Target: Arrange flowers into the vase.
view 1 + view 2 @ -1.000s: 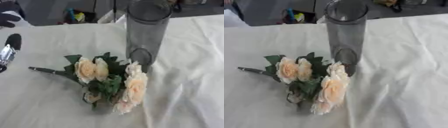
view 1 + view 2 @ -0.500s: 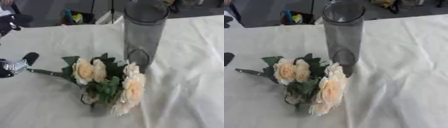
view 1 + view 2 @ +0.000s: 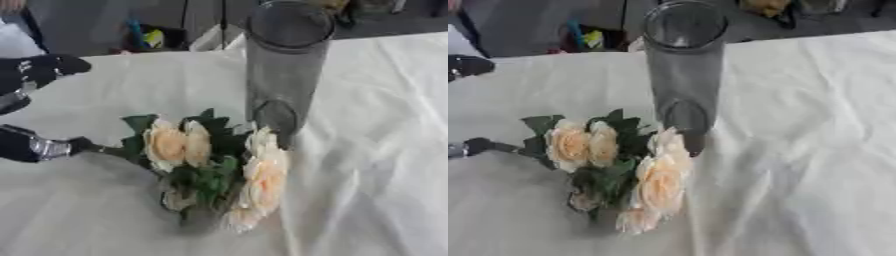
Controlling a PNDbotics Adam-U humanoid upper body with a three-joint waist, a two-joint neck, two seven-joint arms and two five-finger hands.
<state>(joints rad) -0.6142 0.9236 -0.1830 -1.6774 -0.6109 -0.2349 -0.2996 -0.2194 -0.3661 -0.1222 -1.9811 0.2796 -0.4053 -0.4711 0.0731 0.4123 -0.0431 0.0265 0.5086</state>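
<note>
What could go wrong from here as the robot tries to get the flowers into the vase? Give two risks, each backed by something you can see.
1. The blooms of the flowers lie right against the base of the tall, narrow vase; lifting them carelessly could knock it over.
2. The left hand is only at the tip of the stem, far from the heavy heads, so the bunch may droop or slip.

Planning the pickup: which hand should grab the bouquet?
Left. The left hand is already at the stem end of the bouquet, lying beside the vase. The right hand shows in neither view.
</note>
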